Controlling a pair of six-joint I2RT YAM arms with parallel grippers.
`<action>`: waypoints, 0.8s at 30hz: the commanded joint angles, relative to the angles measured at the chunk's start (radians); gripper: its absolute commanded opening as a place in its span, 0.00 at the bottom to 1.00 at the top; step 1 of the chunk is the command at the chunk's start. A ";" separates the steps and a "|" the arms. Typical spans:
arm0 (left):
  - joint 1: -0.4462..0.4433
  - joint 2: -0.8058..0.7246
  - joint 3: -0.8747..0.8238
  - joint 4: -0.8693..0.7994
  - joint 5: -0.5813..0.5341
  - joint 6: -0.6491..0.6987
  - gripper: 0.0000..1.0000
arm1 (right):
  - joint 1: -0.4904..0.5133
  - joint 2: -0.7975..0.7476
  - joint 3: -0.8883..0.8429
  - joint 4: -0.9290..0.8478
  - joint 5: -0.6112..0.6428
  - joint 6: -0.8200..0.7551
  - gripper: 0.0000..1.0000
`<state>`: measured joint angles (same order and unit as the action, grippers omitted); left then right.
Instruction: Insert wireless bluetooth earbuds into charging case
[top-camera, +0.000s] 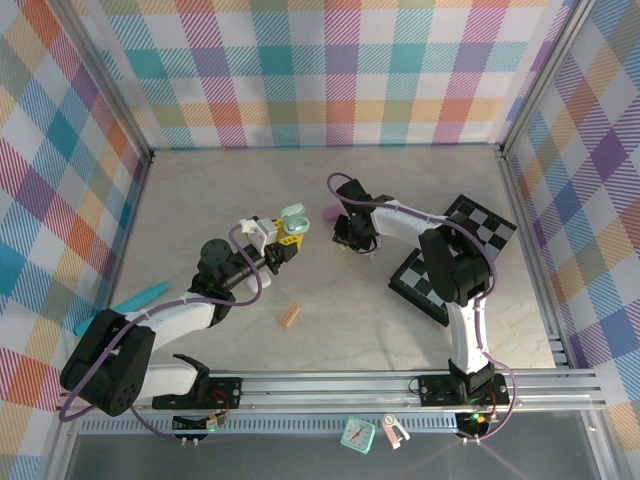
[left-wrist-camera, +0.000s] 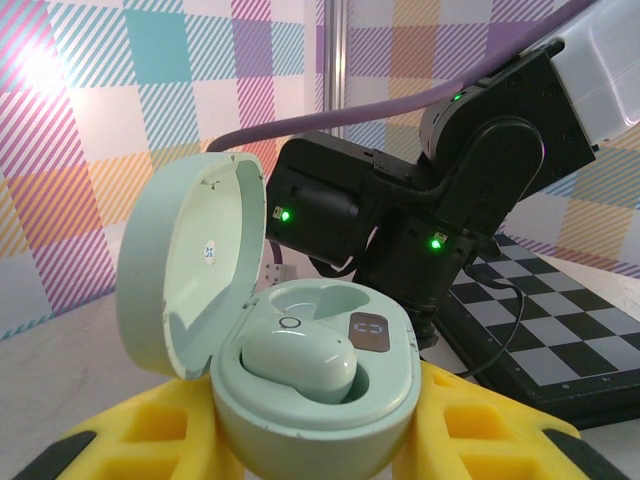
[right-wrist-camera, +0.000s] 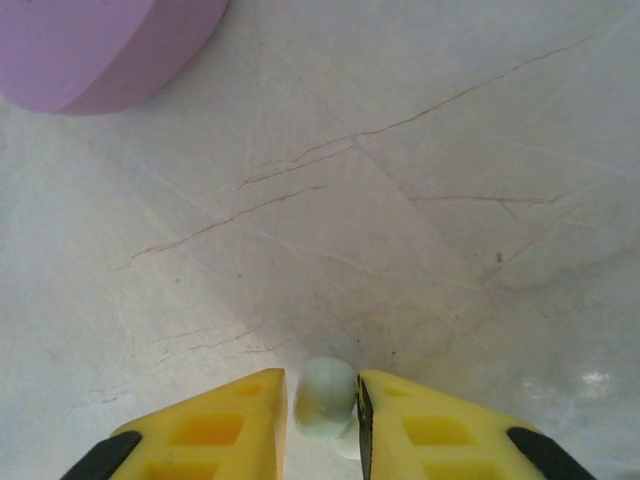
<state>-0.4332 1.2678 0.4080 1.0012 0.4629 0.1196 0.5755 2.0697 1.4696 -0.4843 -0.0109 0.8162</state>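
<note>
The task looks roughly half done. The left claw (left-wrist-camera: 320, 450) is clamped narrow on the base of an open pale green case (left-wrist-camera: 180, 260), whose lid is tipped back to the claw's left. One green earbud (left-wrist-camera: 298, 362) sits in its socket, and the space beside it appears free. The right claw (right-wrist-camera: 322, 415), low over the table (right-wrist-camera: 420, 200), is part open around a second earbud (right-wrist-camera: 326, 392) that rests on the surface between its fingertips. A purple case (right-wrist-camera: 100, 50) lies ahead to its left. What remains is to lift this bud, carry it across and seat it.
</note>
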 joint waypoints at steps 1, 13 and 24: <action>0.007 -0.010 -0.011 0.058 0.028 -0.007 0.27 | 0.010 0.026 0.023 -0.038 -0.026 -0.044 0.24; 0.006 -0.034 -0.018 0.042 0.027 -0.003 0.27 | 0.010 0.044 0.060 -0.084 -0.006 -0.077 0.26; 0.007 -0.024 -0.016 0.043 0.025 0.002 0.27 | 0.011 0.073 0.095 -0.117 -0.002 -0.103 0.22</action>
<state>-0.4332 1.2552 0.3996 1.0008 0.4629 0.1200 0.5777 2.1212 1.5410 -0.5583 -0.0196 0.7383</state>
